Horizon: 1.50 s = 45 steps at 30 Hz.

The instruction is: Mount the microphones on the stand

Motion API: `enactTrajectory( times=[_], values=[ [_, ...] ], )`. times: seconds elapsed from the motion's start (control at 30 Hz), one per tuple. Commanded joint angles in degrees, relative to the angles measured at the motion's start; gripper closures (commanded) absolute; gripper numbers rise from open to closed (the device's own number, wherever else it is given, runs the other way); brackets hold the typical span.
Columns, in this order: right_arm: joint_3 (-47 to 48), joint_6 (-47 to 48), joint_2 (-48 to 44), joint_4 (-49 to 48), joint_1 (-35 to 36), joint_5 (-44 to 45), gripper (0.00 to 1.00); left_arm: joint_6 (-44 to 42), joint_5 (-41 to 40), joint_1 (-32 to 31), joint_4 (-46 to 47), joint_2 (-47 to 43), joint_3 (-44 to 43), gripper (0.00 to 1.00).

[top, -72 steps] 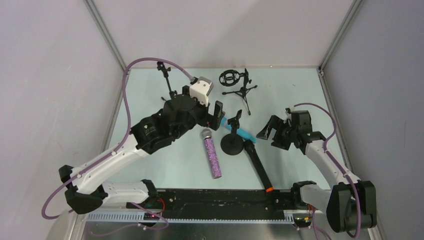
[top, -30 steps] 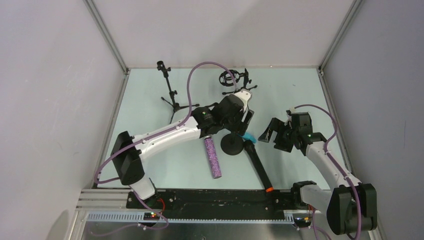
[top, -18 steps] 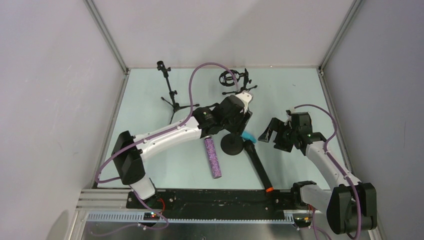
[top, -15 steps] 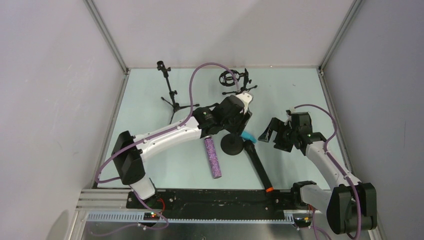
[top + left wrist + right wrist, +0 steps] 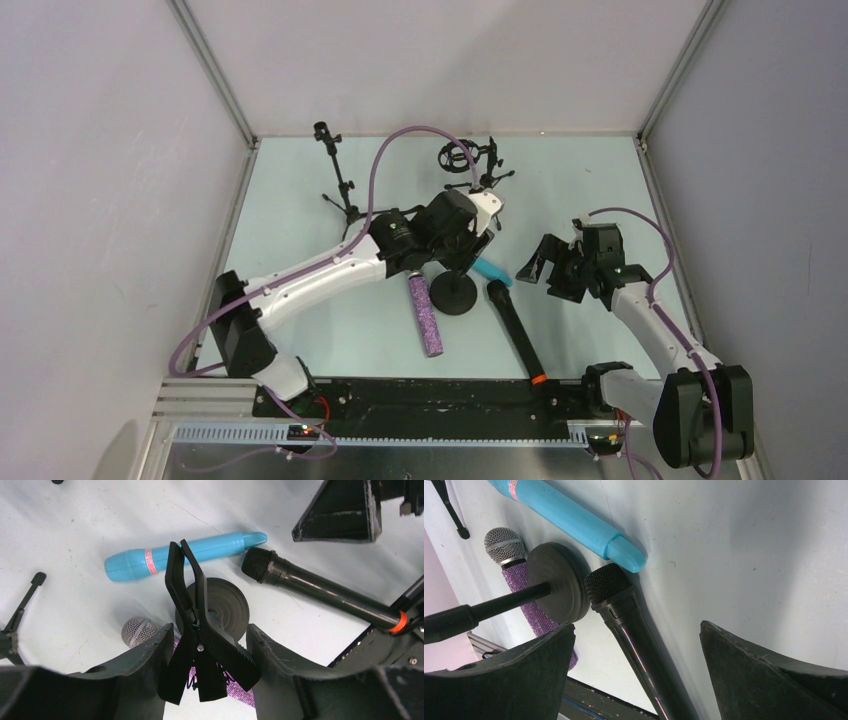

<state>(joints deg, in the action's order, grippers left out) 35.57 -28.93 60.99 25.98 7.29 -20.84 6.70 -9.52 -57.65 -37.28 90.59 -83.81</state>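
Black plastic fills the left wrist view: the spring clip [image 5: 192, 625] of the round-based stand [image 5: 227, 607] is caught between the fingers of the left tool [image 5: 210, 627], which appear pressed against its two handles. The clip's mouth is seen shut. All three microphones are laid on the counter [image 5: 75, 525], none attached. The turquoise microphone [image 5: 185, 555] is just beyond the clip's tip, the black microphone [image 5: 320, 587] is off to one side with its head near the base, and the purple glitter microphone [image 5: 137, 630] is partly hidden behind one finger. The right tool [image 5: 636, 627] is held wide open and empty above the black head. The handles could be lost through an uneven squeeze, or the stand could be tipped and its base dragged into the microphones.
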Motion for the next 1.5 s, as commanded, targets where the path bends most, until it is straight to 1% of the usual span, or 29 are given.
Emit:
enactTrajectory(
  times=[0.0, 0.27, 0.63, 0.8, 0.97, 1.1, 1.23, 1.3, 1.33, 1.47],
  values=[
    [0.0, -0.8, 0.3, -1.7, 0.3, -0.6, 0.0, -4.7, 2.7, -0.4, 1.3, -5.3, -1.4, 0.43],
    [0.0, -0.5, 0.4, -1.6, 0.3, -0.7, 0.0, -8.9, 4.8, -0.4, 0.6, -7.0, -0.8, 0.45],
    [0.0, -0.6, 1.1, -2.2, 0.3, -1.1, 0.0, -11.7, 12.8, -0.4, 0.7, -6.8, 1.2, 0.48],
    [0.0, -0.5, 1.0, -2.3, 0.4, -1.3, 0.0, -12.2, 14.7, -0.4, 0.8, -6.2, 1.9, 0.51],
    [0.0, -0.2, 1.0, -2.0, 0.4, -1.2, 0.0, -13.3, 16.0, -0.4, 2.4, -7.8, 5.4, 0.52],
    [0.0, -0.3, 1.2, -2.0, 0.5, -1.2, 0.0, -13.8, 16.9, -0.4, 5.4, -9.6, 9.1, 0.55],
    [0.0, -0.3, 1.4, -2.0, 0.7, -1.2, 0.0, -14.3, 17.3, -0.4, 7.5, -11.4, 12.8, 0.55],
    [0.0, -0.2, 1.4, -1.9, 0.7, -1.1, 0.0, -14.9, 17.8, -0.4, 8.1, -12.2, 14.0, 0.52],
    [0.0, -0.2, 1.4, -1.8, 0.7, -1.0, 0.0, -15.7, 18.7, -0.4, 8.1, -12.5, 14.7, 0.46],
    [0.0, -0.2, 1.3, -1.7, 0.8, -1.0, 0.0, -17.8, 20.0, -0.4, 8.2, -13.9, 15.9, 0.37]
  ],
)
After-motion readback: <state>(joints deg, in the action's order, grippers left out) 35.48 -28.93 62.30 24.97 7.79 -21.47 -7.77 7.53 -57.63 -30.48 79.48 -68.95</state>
